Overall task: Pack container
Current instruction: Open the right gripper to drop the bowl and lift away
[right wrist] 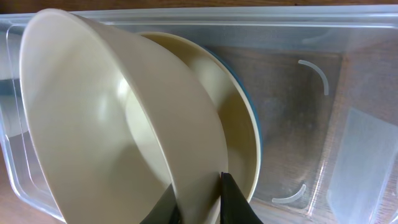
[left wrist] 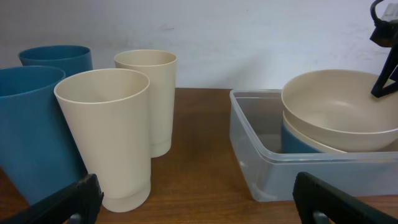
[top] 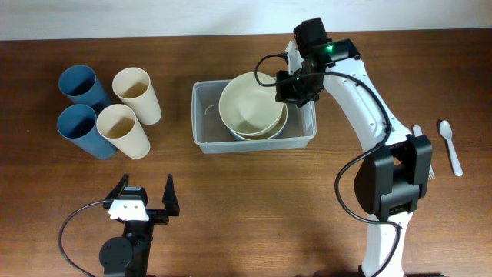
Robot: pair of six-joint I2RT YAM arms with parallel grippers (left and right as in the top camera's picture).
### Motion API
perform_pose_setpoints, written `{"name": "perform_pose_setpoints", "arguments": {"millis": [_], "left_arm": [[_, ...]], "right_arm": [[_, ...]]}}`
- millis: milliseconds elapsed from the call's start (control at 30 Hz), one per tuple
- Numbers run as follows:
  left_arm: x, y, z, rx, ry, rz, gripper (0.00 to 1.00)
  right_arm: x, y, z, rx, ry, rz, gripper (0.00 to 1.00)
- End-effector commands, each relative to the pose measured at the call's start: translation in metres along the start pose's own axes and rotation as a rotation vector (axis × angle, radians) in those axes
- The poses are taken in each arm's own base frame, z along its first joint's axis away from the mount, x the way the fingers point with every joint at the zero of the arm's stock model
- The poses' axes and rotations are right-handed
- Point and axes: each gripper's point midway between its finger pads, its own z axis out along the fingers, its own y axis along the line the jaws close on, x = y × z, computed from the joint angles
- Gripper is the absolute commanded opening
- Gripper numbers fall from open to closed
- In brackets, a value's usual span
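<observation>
The clear plastic container [top: 201,123] sits at the table's middle; it also shows in the left wrist view [left wrist: 249,143] and the right wrist view [right wrist: 348,143]. My right gripper [top: 286,86] is shut on the rim of a cream bowl [top: 246,108], holding it tilted over a second bowl, cream inside and blue outside [right wrist: 245,118], that lies in the container. The held bowl [right wrist: 106,124] fills the right wrist view, its rim pinched between my fingers [right wrist: 199,199]. My left gripper [top: 144,198] is open and empty near the front edge, its fingers at the bottom of the left wrist view [left wrist: 199,205].
Two blue cups [top: 81,85] [top: 78,127] and two cream cups [top: 137,92] [top: 121,129] stand at the left. A white spoon [top: 450,145] and another white utensil [top: 419,132] lie at the right, beside the right arm's elbow.
</observation>
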Motion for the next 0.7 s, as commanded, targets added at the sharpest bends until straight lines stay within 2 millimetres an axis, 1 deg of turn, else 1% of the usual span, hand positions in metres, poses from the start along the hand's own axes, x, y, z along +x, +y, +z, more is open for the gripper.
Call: {"name": "perform_pose_setpoints", "arguments": {"millis": [0, 133, 200, 267, 367, 433, 567, 667], "left_arm": [[0.001, -0.001, 0.0, 0.002, -0.001, 0.016, 1.0], [0.001, -0.001, 0.0, 0.002, -0.001, 0.016, 1.0], [0.001, -0.001, 0.0, 0.002, -0.001, 0.016, 1.0], [0.001, -0.001, 0.0, 0.002, -0.001, 0.016, 1.0], [0.001, -0.001, 0.0, 0.002, -0.001, 0.016, 1.0], [0.001, -0.001, 0.0, 0.002, -0.001, 0.016, 1.0], [0.001, -0.001, 0.0, 0.002, -0.001, 0.016, 1.0], [0.001, -0.001, 0.0, 0.002, -0.001, 0.016, 1.0]], "right_arm": [[0.001, -0.003, 0.003, 0.008, 0.005, 0.014, 0.14], [-0.001, -0.009, 0.003, 0.041, -0.003, 0.032, 0.15], [-0.001, -0.011, 0.003, 0.054, -0.008, 0.031, 0.21], [-0.001, -0.011, 0.003, 0.053, -0.007, 0.031, 0.23], [-0.001, -0.011, 0.003, 0.053, -0.008, 0.031, 0.35], [-0.002, -0.011, 0.003, 0.053, -0.01, 0.031, 0.38], [-0.004, -0.011, 0.003, 0.05, -0.019, 0.03, 0.47], [-0.006, -0.014, 0.001, 0.05, -0.024, 0.036, 0.5]]}}
